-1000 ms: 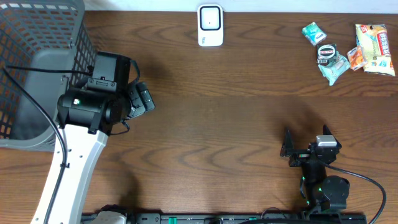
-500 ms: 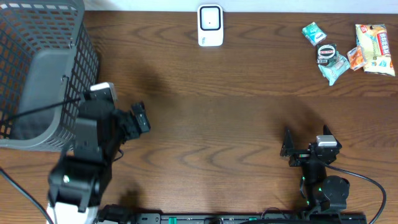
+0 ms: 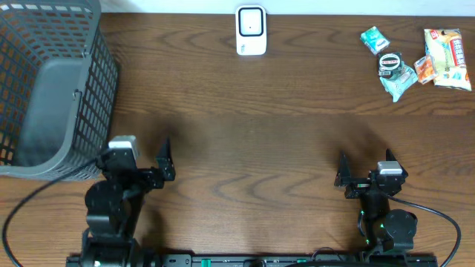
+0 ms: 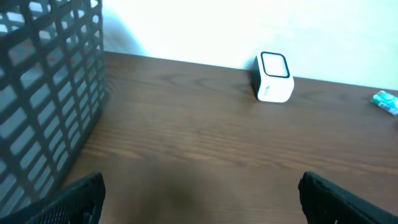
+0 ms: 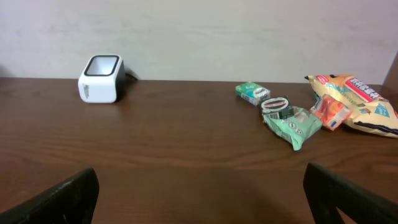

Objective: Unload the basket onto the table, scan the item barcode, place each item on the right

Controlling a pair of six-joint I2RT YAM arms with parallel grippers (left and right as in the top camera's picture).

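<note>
Dark wood table (image 3: 260, 148) carries everything, with a pale wall behind it in the wrist views. The left gripper (image 3: 165, 159) sits at the near left with its jaws spread wide and nothing between them. The right gripper (image 3: 341, 172) at the near right is just as wide and just as empty.

Out from the left gripper, a grey basket (image 3: 96, 81) stands just beside it on the far left. A white scanner (image 3: 251, 30) sits at the far middle.

The items lie at the far right, well apart from both grippers: a green pack (image 3: 373, 38), a disc (image 3: 389, 62) touching a teal pouch (image 3: 399, 78), an orange packet (image 3: 424, 69) and a snack bag (image 3: 445, 48).

All of them look light. The pouch and bag are probably soft, slick film that would crumple or slide in a pinch. The green pack lies against the disc but looks stiffest, so it is likely the easiest pick, taken across its narrow sides. No barcode can be made out from here.
</note>
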